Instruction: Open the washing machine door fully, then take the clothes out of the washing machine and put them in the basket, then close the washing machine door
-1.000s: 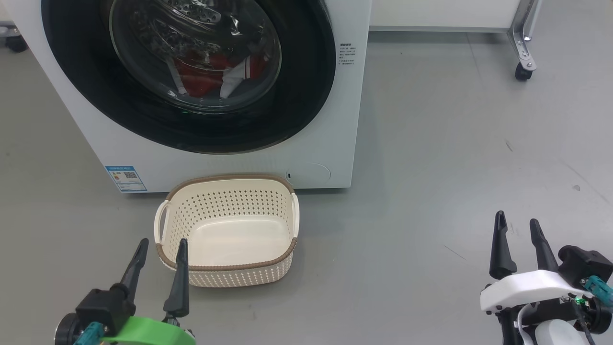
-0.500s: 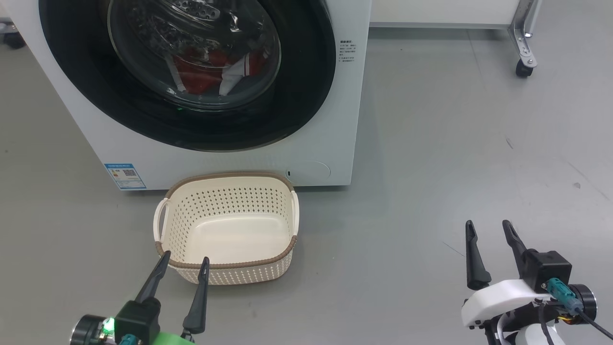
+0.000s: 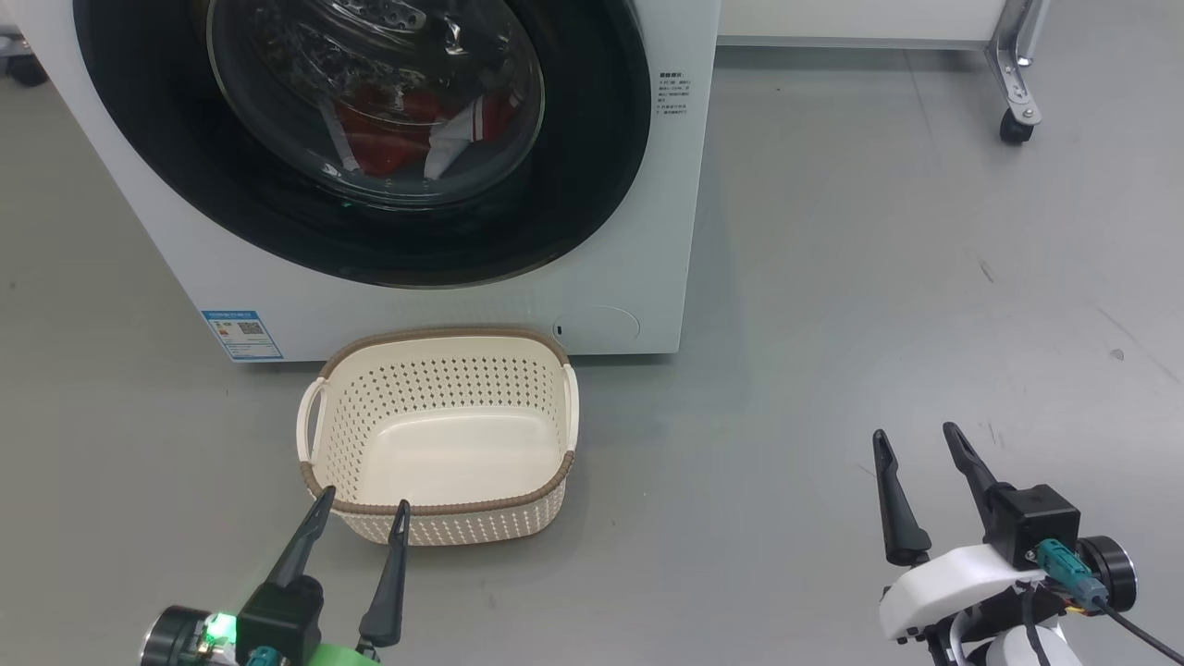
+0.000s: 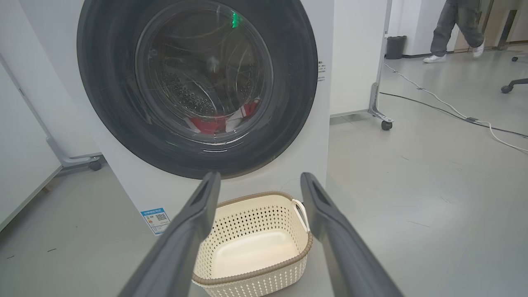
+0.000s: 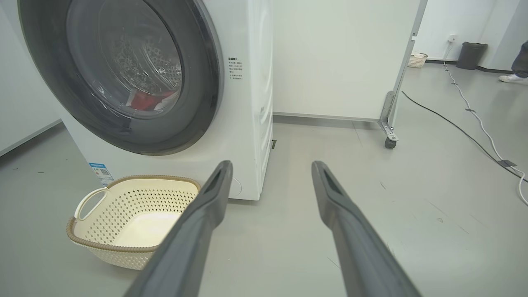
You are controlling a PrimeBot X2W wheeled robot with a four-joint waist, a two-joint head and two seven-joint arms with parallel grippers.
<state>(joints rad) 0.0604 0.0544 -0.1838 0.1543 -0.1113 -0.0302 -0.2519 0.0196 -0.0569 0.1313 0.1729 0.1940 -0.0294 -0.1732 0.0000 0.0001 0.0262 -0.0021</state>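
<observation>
The white washing machine (image 3: 629,277) stands ahead with its black-rimmed door (image 3: 573,213) shut. Red and white clothes (image 3: 398,139) lie in the drum behind the glass. The cream basket (image 3: 435,347) sits on the floor right in front of the machine, with nothing in it. My left gripper (image 3: 363,497) is open, its fingertips just short of the basket's near rim. Far to the right my right gripper (image 3: 916,433) is open over bare floor. In the left wrist view the open gripper (image 4: 258,178) frames the basket (image 4: 251,276), the door (image 4: 297,95) and the clothes (image 4: 222,121).
A white panel on a castor (image 3: 1015,129) stands at the back right. In the right wrist view a cable (image 5: 474,119) runs across the floor at the right, near a bin (image 5: 470,55). A person's legs (image 4: 458,29) walk by in the distance.
Both grippers have moved rightward and leftward respectively: the left one toward the basket's near rim, the right one left and lower. The head view has shifted slightly. Both stay open.
</observation>
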